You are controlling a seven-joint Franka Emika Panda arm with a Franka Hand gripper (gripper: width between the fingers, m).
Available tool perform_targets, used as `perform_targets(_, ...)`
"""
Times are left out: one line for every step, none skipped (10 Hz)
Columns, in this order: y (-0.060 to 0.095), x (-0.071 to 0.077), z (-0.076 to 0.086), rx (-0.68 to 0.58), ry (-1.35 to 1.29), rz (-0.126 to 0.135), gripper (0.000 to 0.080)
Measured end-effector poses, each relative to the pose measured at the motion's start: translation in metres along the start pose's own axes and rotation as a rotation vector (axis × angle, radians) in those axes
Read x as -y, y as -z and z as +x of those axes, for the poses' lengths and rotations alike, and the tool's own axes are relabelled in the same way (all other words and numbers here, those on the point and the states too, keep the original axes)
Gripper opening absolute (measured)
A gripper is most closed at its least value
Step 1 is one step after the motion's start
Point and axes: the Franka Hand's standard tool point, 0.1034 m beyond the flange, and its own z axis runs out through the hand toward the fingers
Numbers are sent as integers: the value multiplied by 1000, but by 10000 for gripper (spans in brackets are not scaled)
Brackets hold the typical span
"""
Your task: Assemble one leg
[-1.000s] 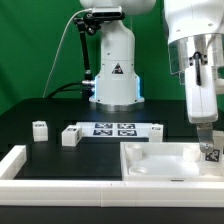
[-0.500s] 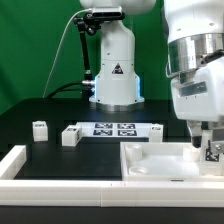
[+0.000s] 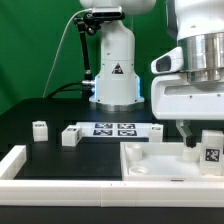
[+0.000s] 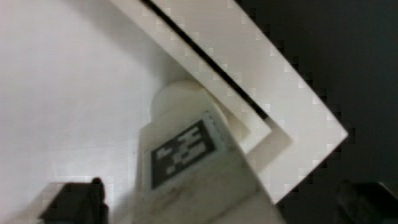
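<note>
One leg (image 3: pixel 211 152) stands between the claw's (image 3: pixel 201 145) fingers.

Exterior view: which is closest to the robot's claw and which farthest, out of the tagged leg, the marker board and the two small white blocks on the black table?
From the gripper:
1. Leg, at the gripper.
2. Marker board, middle.
3. Block beside the board.
4. Block, far left.

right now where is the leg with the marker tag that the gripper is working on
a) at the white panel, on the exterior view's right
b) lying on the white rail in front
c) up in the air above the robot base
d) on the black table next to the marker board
a: the leg stands with its tag facing the camera at the white panel on the exterior view's right, under the gripper, not by the marker board.
</note>
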Motion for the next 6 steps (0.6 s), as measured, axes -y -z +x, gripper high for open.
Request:
perform_targets(0,0,-2,12,124,-19,649)
perform_targets(0,0,-1,24,268,-37,649)
perform_targets(0,-2,1,17,304,-35,649)
perform_targets(-1,-2,1,18,303,-35,608)
perform_targets(-1,-2,1,18,303,-35,608)
perform_targets(-1,-2,1,18,303,-36,430)
